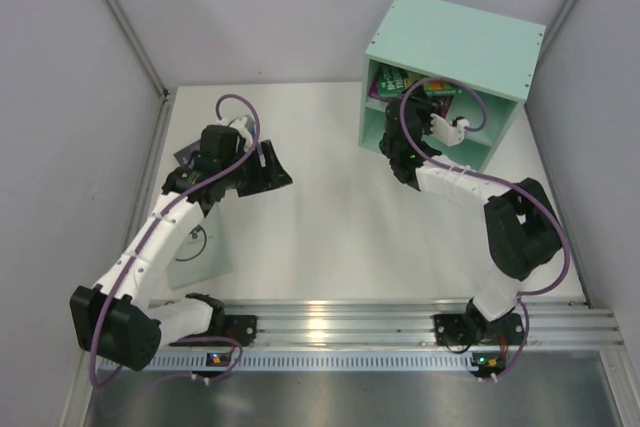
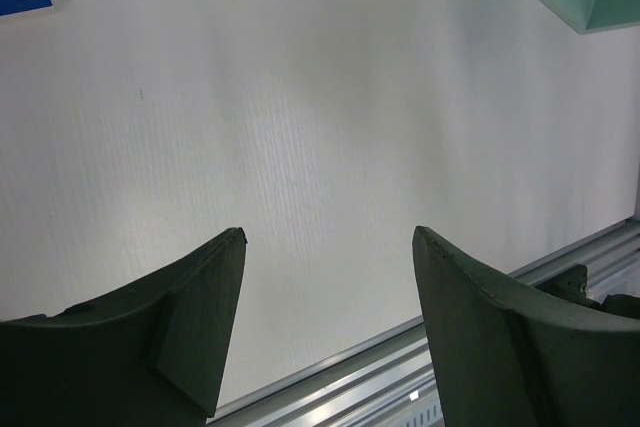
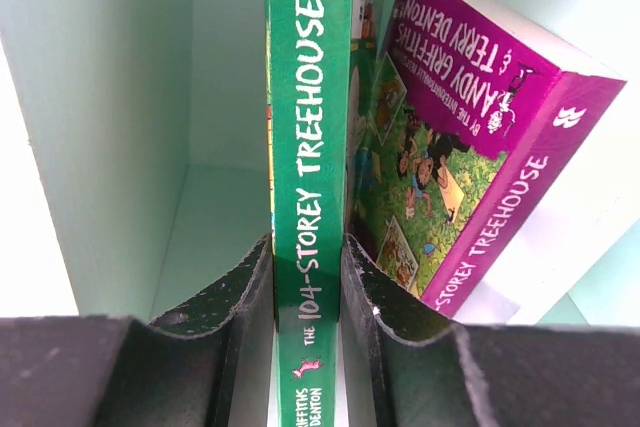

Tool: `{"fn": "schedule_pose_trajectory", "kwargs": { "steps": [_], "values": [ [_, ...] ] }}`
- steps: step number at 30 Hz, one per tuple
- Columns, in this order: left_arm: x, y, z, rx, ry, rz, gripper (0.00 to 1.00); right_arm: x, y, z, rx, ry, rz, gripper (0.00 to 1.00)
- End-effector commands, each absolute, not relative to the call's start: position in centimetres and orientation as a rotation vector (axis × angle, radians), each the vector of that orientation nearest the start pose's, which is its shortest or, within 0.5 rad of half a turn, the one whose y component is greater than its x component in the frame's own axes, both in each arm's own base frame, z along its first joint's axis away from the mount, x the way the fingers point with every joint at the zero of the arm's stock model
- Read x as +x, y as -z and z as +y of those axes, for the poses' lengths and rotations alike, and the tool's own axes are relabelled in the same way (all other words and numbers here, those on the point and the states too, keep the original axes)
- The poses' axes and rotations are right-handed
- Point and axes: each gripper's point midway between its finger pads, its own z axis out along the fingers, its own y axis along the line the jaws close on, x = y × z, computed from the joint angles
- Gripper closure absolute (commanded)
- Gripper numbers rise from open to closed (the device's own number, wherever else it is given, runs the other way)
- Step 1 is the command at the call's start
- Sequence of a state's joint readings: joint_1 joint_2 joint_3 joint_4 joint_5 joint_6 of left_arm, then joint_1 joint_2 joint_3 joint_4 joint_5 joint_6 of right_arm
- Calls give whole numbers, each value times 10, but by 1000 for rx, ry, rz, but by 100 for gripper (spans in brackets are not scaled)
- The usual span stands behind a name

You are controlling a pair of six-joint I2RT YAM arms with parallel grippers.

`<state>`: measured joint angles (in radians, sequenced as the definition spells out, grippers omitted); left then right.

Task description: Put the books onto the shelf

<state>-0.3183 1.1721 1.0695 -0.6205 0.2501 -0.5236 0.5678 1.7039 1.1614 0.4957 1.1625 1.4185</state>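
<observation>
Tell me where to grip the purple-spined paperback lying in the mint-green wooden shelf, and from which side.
Pinch the purple-spined paperback across its spine, one finger on each cover, coming in through the open front of the mint-green wooden shelf. The spine faces outward and the book lies flat on the shelf board, beneath the green paperback held by the right gripper, so turn the jaws to match.
</observation>
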Motion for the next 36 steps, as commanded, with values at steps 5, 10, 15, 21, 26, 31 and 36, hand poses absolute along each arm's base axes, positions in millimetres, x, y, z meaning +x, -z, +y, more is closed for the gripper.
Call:
{"fn": "schedule_pose_trajectory", "kwargs": {
  "steps": [5,10,15,21,26,31,36],
  "values": [
    [296,-228,-166,-78,748,2277,27,482,-303,166,1332,-767,962,68],
    [293,-227,-165,-84,747,2281,27,479,-307,179,1270,-808,1065,57],
    [288,-226,-163,-92,748,2279,27,473,-303,179,1235,-814,1131,58],
    [284,-224,-163,-102,758,2281,27,474,-298,171,1231,-824,1157,64],
    [283,-224,-161,-109,752,2279,27,477,-299,174,1202,-874,1206,61],
    [281,-224,-159,-114,744,2278,27,474,-301,178,1181,-863,1293,52],
    [279,-227,-159,-116,747,2270,27,469,-292,181,1166,-841,1397,48]
  ]
}}
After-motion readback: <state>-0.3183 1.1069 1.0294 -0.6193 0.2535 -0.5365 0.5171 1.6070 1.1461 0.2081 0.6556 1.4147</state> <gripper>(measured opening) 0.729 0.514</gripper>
